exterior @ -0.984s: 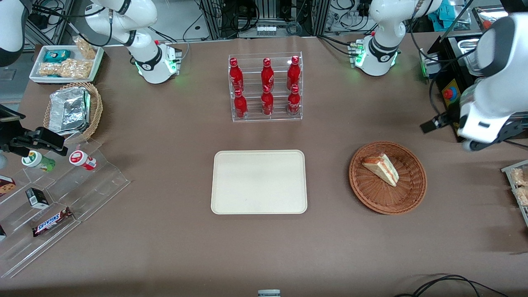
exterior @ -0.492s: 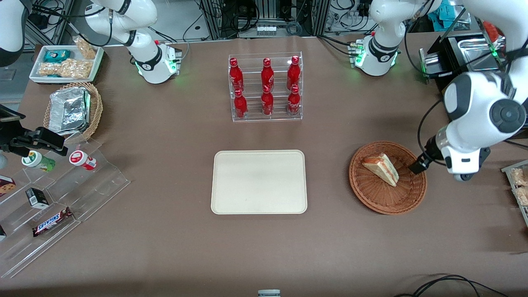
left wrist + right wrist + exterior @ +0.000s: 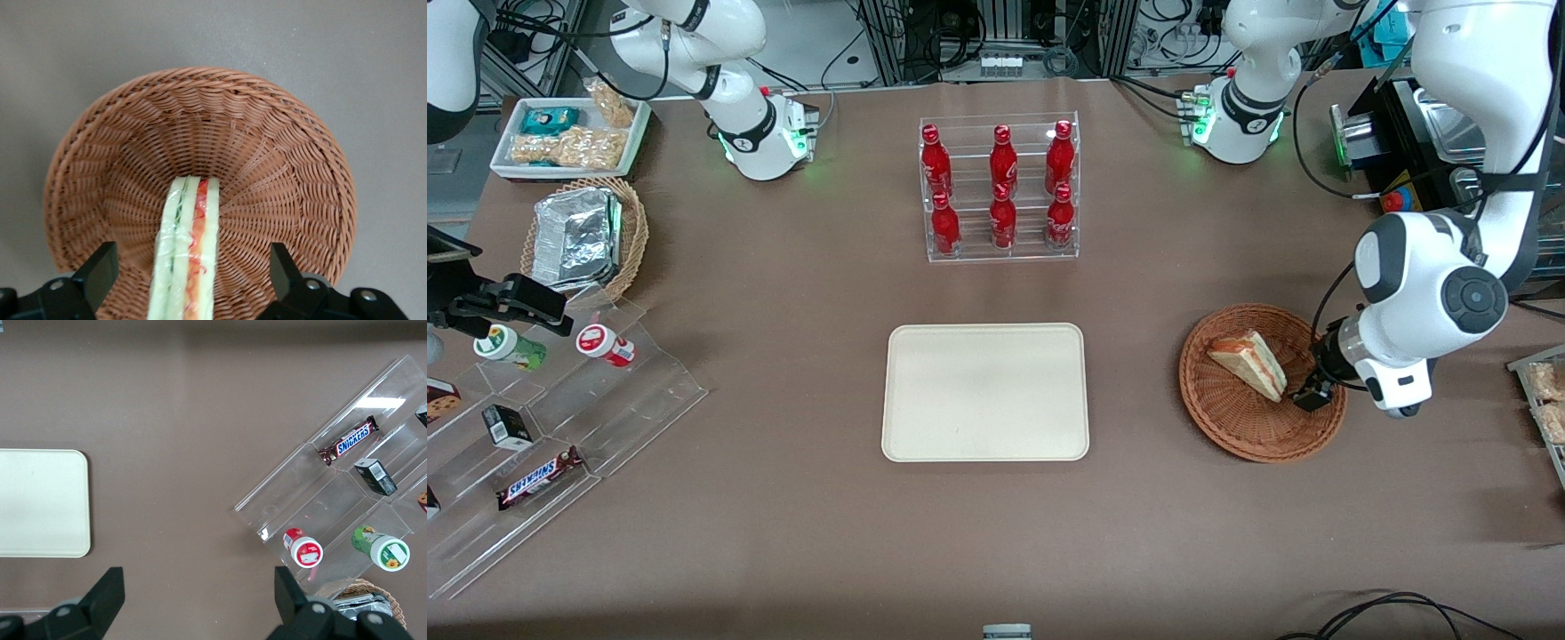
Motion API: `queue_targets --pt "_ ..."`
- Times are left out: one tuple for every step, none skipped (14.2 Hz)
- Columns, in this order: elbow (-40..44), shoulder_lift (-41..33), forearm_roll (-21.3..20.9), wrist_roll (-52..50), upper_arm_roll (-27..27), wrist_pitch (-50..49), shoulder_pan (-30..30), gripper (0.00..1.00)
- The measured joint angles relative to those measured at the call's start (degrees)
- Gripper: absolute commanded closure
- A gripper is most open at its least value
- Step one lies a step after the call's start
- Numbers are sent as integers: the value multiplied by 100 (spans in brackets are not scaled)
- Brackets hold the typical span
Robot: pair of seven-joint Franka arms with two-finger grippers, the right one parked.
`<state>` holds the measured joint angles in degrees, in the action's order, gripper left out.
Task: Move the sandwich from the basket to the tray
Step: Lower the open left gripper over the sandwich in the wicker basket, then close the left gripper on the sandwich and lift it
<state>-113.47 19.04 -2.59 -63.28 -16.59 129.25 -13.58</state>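
The left arm's hand (image 3: pixel 190 280) hangs spread wide over the round reddish-brown wicker basket (image 3: pixel 1232 418), fingers either side of the triangular white-bread sandwich (image 3: pixel 1249 364) lying inside; squeezing too hard may crush it; the cream rectangular tray (image 3: pixel 985 391) sits well apart on the surface.

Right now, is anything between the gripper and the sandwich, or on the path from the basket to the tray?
Nothing visible. The gripper is open over the basket, its fingers either side of the sandwich. Only bare tabletop separates the basket from the empty tray.
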Motion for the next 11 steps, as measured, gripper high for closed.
queue_targets --pt "0 75 0 -91 0 57 0 0" --pt "0 139 0 -147 0 79 0 0" --pt "-1 189 0 -172 -1 88 0 0" --pt "-7 222 0 -177 -4 100 3 0" --pt "-28 244 0 -178 -9 146 18 0" --pt "-63 258 0 -182 -11 207 42 0" --pt "-112 267 0 -191 -13 288 64 0" --pt "-158 274 0 -202 -14 354 77 0" --pt "-191 285 0 -205 -16 384 82 0" --pt "-202 301 0 -206 -16 386 85 0" --pt "-212 314 0 -206 -17 386 94 0"
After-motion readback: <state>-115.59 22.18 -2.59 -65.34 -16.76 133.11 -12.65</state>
